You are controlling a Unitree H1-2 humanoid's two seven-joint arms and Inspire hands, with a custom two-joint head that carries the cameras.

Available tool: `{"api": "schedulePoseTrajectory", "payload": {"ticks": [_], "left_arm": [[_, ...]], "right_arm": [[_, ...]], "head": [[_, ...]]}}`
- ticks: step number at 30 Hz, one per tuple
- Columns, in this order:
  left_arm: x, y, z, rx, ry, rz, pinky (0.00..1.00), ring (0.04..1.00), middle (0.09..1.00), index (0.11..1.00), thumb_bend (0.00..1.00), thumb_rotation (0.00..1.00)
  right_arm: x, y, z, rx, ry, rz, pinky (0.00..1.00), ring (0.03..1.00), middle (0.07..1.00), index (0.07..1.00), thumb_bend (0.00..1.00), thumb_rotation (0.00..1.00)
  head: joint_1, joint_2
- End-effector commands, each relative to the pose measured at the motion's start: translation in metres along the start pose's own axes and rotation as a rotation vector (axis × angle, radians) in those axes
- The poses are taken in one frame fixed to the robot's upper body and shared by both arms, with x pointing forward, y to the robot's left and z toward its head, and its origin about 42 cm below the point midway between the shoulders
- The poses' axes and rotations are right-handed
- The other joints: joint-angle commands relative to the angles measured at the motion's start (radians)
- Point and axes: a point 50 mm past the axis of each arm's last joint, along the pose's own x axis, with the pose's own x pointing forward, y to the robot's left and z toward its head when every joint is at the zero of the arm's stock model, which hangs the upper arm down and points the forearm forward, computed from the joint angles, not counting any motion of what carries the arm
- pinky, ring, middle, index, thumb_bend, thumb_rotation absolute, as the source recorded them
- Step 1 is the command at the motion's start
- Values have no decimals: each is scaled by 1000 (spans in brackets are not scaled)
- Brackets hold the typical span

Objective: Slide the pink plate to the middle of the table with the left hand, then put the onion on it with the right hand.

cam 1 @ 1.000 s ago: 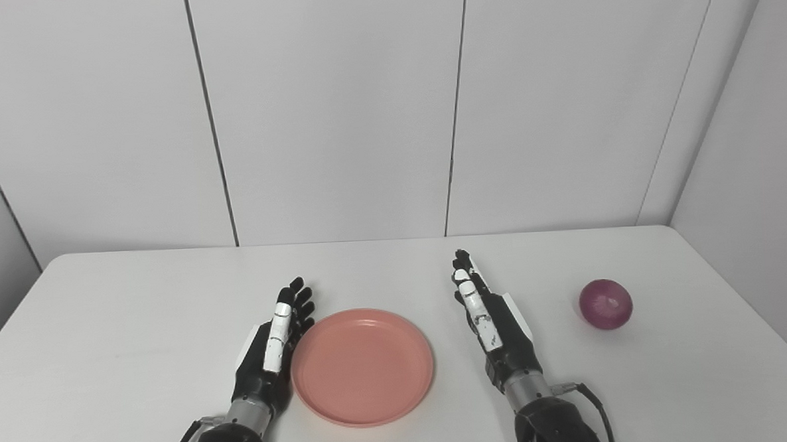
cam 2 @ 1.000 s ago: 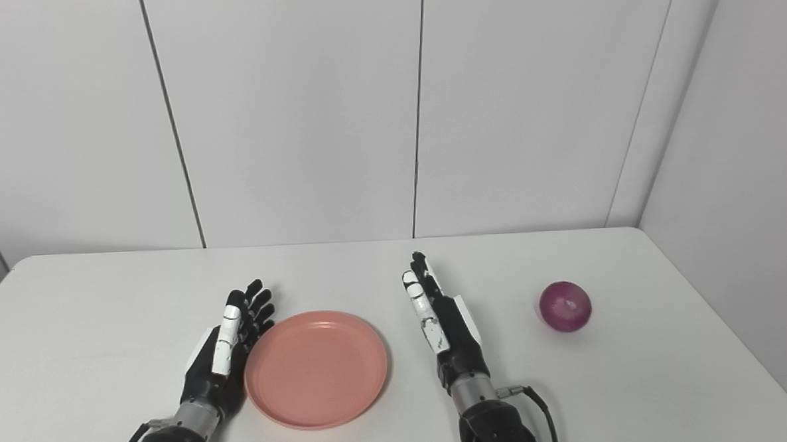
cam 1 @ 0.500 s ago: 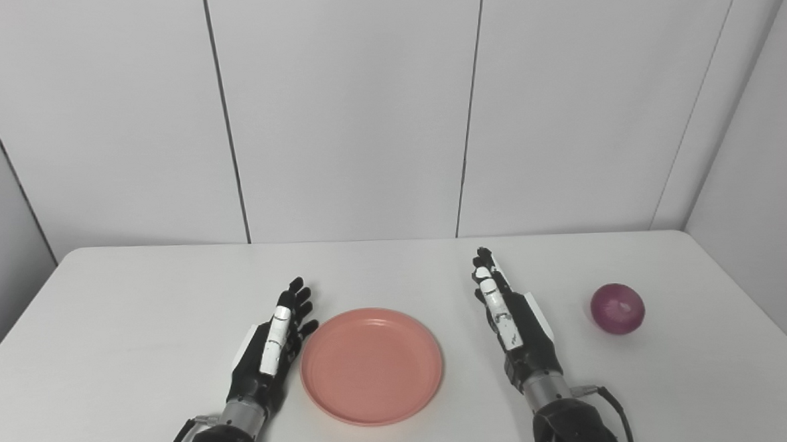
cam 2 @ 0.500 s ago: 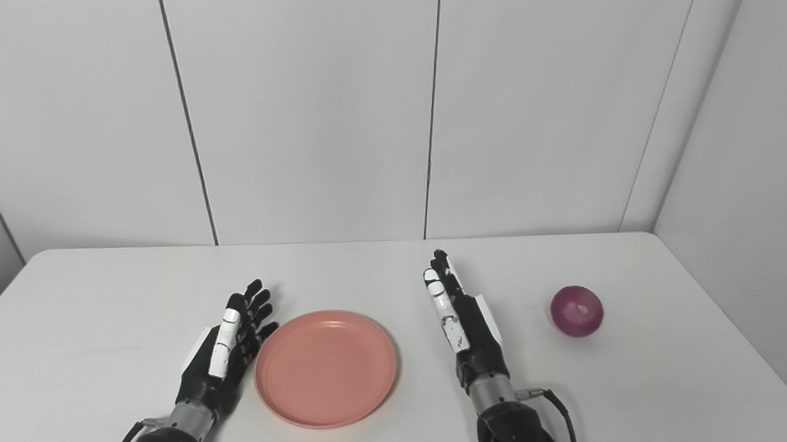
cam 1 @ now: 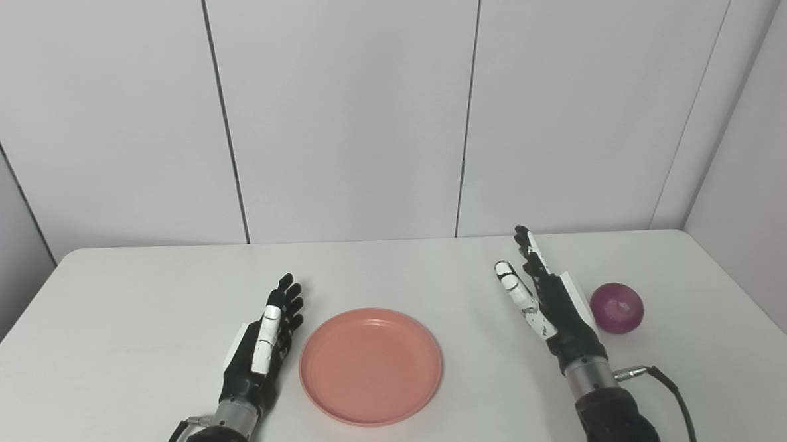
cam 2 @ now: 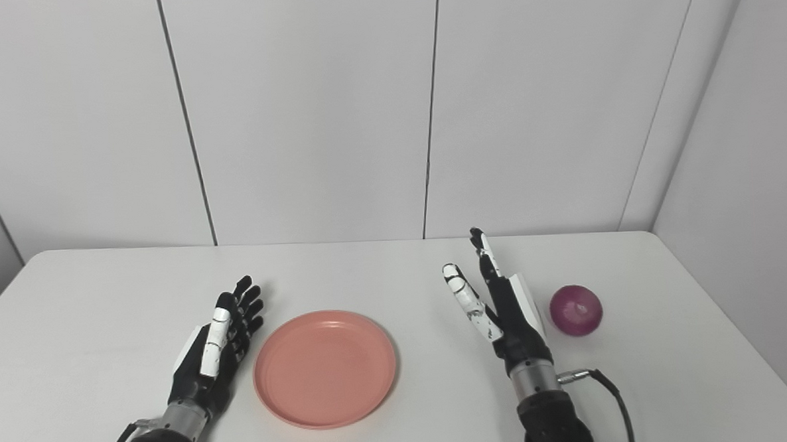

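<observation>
The pink plate point(cam 1: 371, 365) lies flat near the middle of the white table point(cam 1: 105, 313), toward the front edge. My left hand point(cam 1: 261, 349) rests open just left of the plate, a small gap apart from its rim. A purple-red onion point(cam 1: 616, 307) sits on the table at the right. My right hand point(cam 1: 550, 304) is open with thumb spread, raised a little, its back close beside the onion's left side, holding nothing.
A black cable point(cam 1: 666, 385) trails from the right wrist over the table. Grey wall panels stand behind the table's far edge, and a side wall runs close along the right.
My right hand has moved right and forward toward the onion and spread its thumb. My left hand has drawn slightly left, away from the plate. The plate and onion have stayed put.
</observation>
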Motion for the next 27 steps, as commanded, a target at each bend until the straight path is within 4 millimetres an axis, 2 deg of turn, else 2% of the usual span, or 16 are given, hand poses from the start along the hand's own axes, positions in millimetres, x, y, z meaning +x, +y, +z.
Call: {"api": "schedulePoseTrajectory", "payload": {"ticks": [1,5,11,13,14,16,19,27], "left_arm": [[3,4,9,20,-42,-8,1000,1000,1000,1000,712,1000],[2,5,10,18,-47,-1,1000,997,1000,1000,708,1000],[2,7,10,14,-56,-8,1000,1000,1000,1000,715,1000],[2,8,9,22,-54,-2,1000,999,1000,1000,722,1000],[2,8,10,17,-55,0,1000,995,1000,1000,716,1000],[1,9,10,7,-58,2,1000,994,1000,1000,713,1000],[1,10,10,3,-61,-1,1000,994,1000,1000,715,1000],[1,17,10,-9,-74,-12,1000,1000,1000,1000,715,1000]], "right_arm": [[18,-15,27,-37,-110,-33,941,977,983,996,637,917],[22,-32,30,-115,-109,-63,931,976,989,990,639,860],[28,-55,34,-245,-49,-101,869,956,987,977,664,832],[30,-63,33,-295,-23,-101,848,946,978,971,662,772],[31,-67,33,-320,-13,-104,843,944,969,962,666,710],[32,-73,34,-365,5,-115,839,941,963,955,675,668],[34,-80,33,-411,23,-129,827,932,951,949,715,630],[38,-94,24,-442,67,-157,854,928,945,942,736,523]], "head": [[-3,-3],[-11,8],[-32,-1],[-32,-3],[-35,2],[-41,0],[-50,-6],[-91,-5]]}}
